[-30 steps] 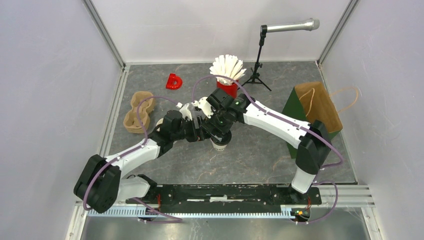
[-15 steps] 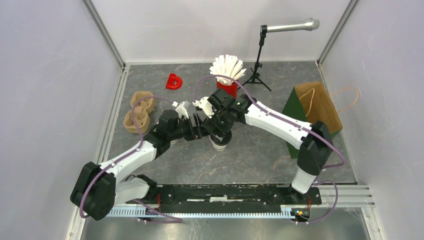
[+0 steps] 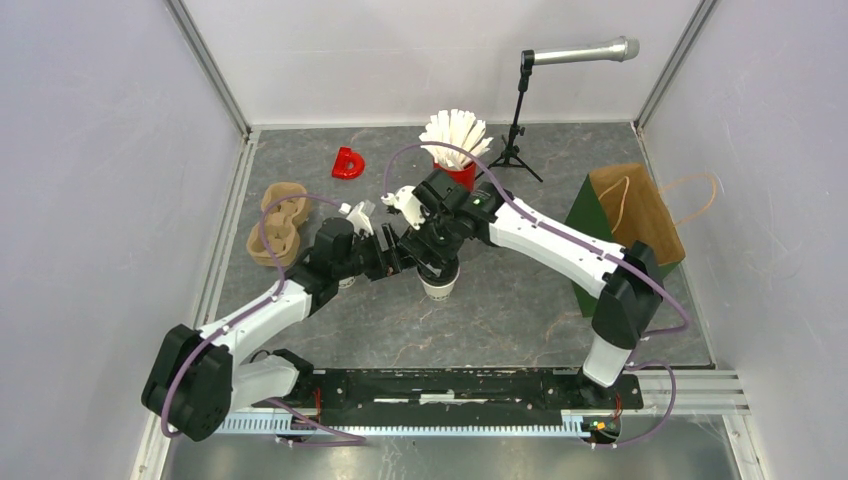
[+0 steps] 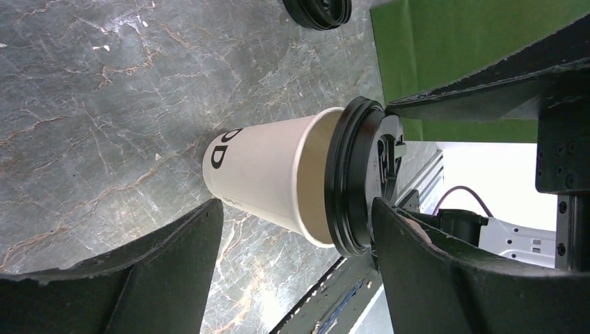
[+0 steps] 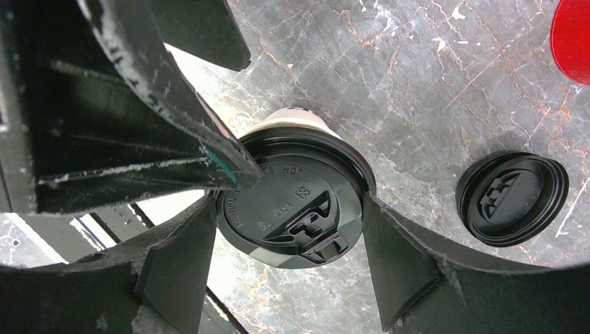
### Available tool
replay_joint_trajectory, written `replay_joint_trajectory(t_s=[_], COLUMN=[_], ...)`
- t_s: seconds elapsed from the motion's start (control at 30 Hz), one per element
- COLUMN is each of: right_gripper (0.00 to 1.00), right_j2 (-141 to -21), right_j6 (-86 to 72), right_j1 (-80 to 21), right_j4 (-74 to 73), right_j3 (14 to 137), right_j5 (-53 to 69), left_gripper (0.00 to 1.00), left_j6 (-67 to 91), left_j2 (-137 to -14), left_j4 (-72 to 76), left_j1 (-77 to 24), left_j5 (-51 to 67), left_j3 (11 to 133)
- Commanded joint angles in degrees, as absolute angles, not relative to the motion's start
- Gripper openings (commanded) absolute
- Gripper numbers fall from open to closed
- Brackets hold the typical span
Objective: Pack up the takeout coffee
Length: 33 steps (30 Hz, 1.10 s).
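A white paper cup (image 3: 438, 285) (image 4: 264, 174) stands mid-table under both grippers. Its black lid (image 4: 358, 177) (image 5: 292, 209) sits tilted on the rim, and a strip of the cream inside shows under it. My right gripper (image 3: 432, 255) (image 5: 286, 202) reaches down from above with both fingers against the lid's edge, shut on it. My left gripper (image 3: 398, 262) (image 4: 298, 209) comes in from the left and stands open. Both of its fingers (image 4: 445, 271) are up near the cup's rim. A second black lid (image 5: 511, 198) (image 4: 316, 10) lies loose on the table nearby.
A brown pulp cup carrier (image 3: 278, 225) lies at the left. At the back stand a red cup of white sticks (image 3: 455, 150), a red D-shaped piece (image 3: 348, 163) and a microphone stand (image 3: 518, 110). A green paper bag (image 3: 625, 235) stands at the right.
My left arm has drawn back a little to the left. The right gripper has shifted slightly away from the camera, so more of the cup shows below it.
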<state>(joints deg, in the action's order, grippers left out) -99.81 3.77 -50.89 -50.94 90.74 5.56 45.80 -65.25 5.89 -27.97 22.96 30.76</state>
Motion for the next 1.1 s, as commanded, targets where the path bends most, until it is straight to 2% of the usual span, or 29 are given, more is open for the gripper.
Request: replay_joint_trajectory(t_s=[0.0,0.3,0.6,0.83,1.07], right_gripper=[0.74,0.77,0.78,0.71,0.63], right_j2=[-101.5,-103.2,-102.6,-101.2,-99.1], right_j6=[3.1,2.9,2.6,2.4,1.3], right_j1=[-51.1,-51.1,-51.0,-51.1,-51.1], right_j4=[-50.9,-50.6,-51.2,-50.2,-48.4], right_j3=[93.7,94.0,94.4,91.8,88.4], right_j5=[6.5,6.4,5.5,3.5,0.4], left_gripper=[0.84,0.83,0.73,0.67,0.66], left_j6=[47.7,46.9,44.9,45.8,48.5], left_j2=[-66.0,-68.5,-70.9,-70.7,-68.5], left_j4=[8.1,9.3,9.4,11.2,13.1], left_j1=[-27.6,-27.4,-27.4,-27.4,-27.4], left_j5=[24.2,24.7,25.7,27.6,29.5], left_j3=[32.3,31.7,31.8,31.5,30.9])
